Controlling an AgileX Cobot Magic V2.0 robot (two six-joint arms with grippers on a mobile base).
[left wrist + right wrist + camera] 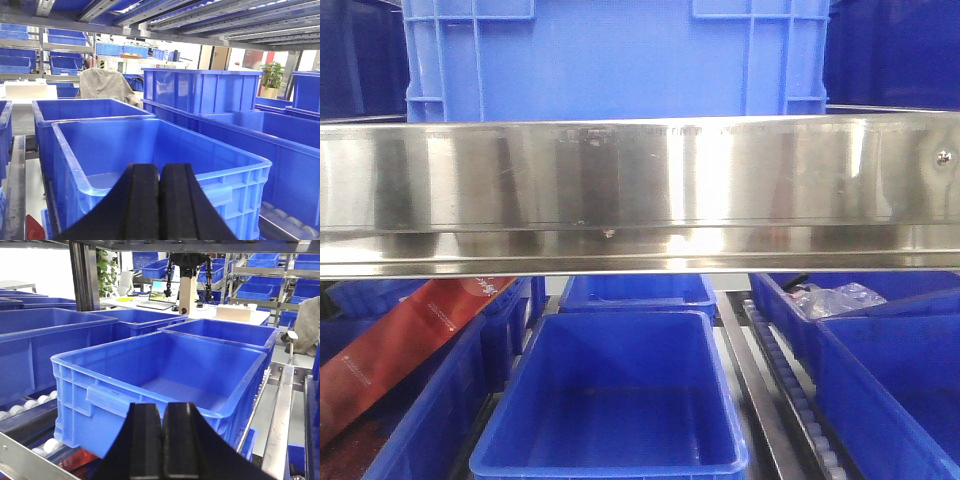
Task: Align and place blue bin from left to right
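Warehouse racking surrounds me: steel shelves, roller lanes and rows of blue containers, with desks and a potted plant far behind. On the upper shelf in the front view sits the blue bin [615,60], a large bright-blue crate with a smooth flat front panel and raised grid ribs at its corners and rim; only its lower part shows, centred above the polished steel shelf edge [640,190]. I count one such crate on that level, flanked by two darker navy bins [360,60], one on each side. I judge it rigid and hard-walled, probably light, as my wrist views show it empty. Its flat panel looks slick, so the ribbed corners or the rim should give my claws the surest purchase, one claw on each side. Below the shelf, a smaller smooth-walled tub [610,400] stands empty in the middle lane with another tub [638,292] behind it; I count at least three more to the sides, one on the right holding a clear plastic bag [835,298]. A red strip [410,340] leans across the left tubs. My left gripper [160,200] is pressed closed, its two black pads meeting with nothing between them, hovering at the near rim of the empty blue crate. My right gripper [162,440] is likewise closed and empty, at the near edge of the same crate. Neither claw touches the crate.
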